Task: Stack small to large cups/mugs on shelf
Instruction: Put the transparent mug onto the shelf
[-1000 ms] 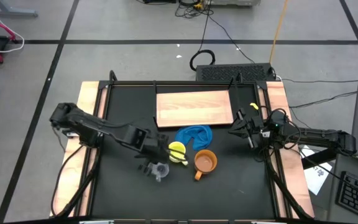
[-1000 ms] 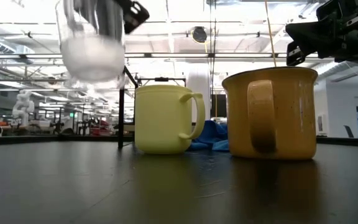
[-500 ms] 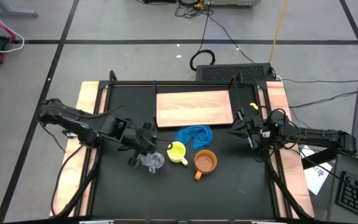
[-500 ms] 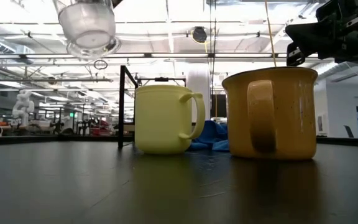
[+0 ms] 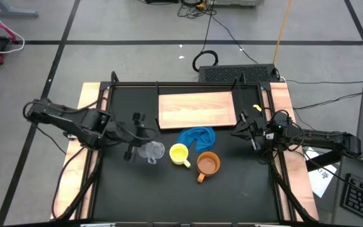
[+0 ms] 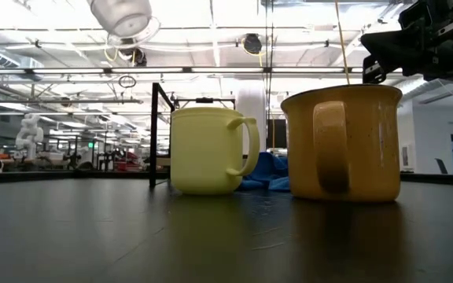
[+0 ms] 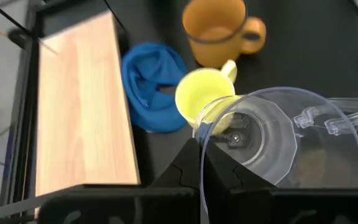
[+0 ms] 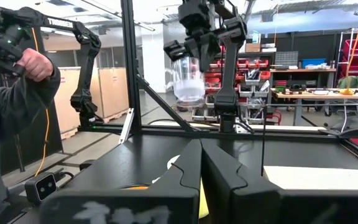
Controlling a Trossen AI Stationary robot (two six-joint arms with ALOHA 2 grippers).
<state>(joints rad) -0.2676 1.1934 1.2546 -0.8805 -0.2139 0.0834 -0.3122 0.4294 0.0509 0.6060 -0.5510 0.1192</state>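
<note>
The small clear plastic cup [image 5: 150,152] hangs high over the table's left half in my left gripper [image 5: 141,144]. It also shows at the top of the low view [image 6: 127,16] and in the right wrist view [image 8: 188,79]. The yellow mug [image 5: 179,153] and the orange-brown mug [image 5: 208,163] stand upright on the black table, with the cup to their left. The light-wood shelf board [image 5: 197,110] lies flat at the far middle. My right gripper [image 5: 238,130] is shut and empty, held above the table's right edge. My left gripper holds the clear cup by its rim [image 7: 200,144], one finger inside the cup and one outside. The fingers [image 7: 180,177] come from above, pointing down. The cup hangs below them, slightly tilted, lifted well clear of the table.
A crumpled blue cloth [image 5: 197,137] lies between the shelf board and the two mugs. A black metal frame [image 5: 109,94] runs around the table's sides. A person's arm and hand [image 8: 23,74] show beyond the table in the right wrist view.
My left gripper has risen with the clear cup and drawn back toward the table's left and far edges, away from the yellow mug. The cup has stayed in the hold and climbed to the top of the low view. The mugs have not moved.
</note>
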